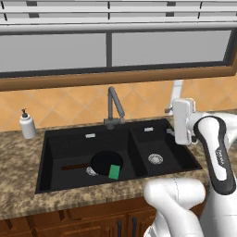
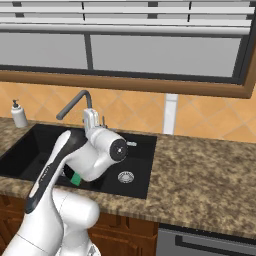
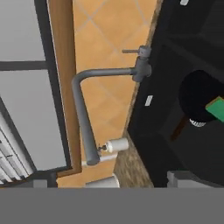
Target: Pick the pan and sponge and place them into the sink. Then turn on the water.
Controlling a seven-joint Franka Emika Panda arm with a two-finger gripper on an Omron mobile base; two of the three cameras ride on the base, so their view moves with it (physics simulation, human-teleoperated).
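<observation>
The black pan point(image 1: 102, 162) lies in the larger basin of the black sink point(image 1: 65, 143), its brown handle pointing left. The green sponge point(image 1: 114, 171) rests on the pan's near right edge. In the hand view, the pan point(image 3: 197, 94) and sponge point(image 3: 216, 109) show at the right edge. The dark grey faucet point(image 1: 113, 106) stands behind the divider, and no water runs from it. My gripper point(image 1: 169, 121) hovers over the right rim of the smaller basin, pointing left toward the faucet point(image 3: 83, 113). Its fingertips point(image 3: 186, 178) stand wide apart, open, with nothing between them.
A white soap dispenser point(image 1: 27, 125) stands on the granite counter left of the sink. A window with a wooden sill runs above the tiled wall. The smaller basin has a round silver drain point(image 1: 155, 159). Bare counter point(image 2: 210, 175) stretches to the right.
</observation>
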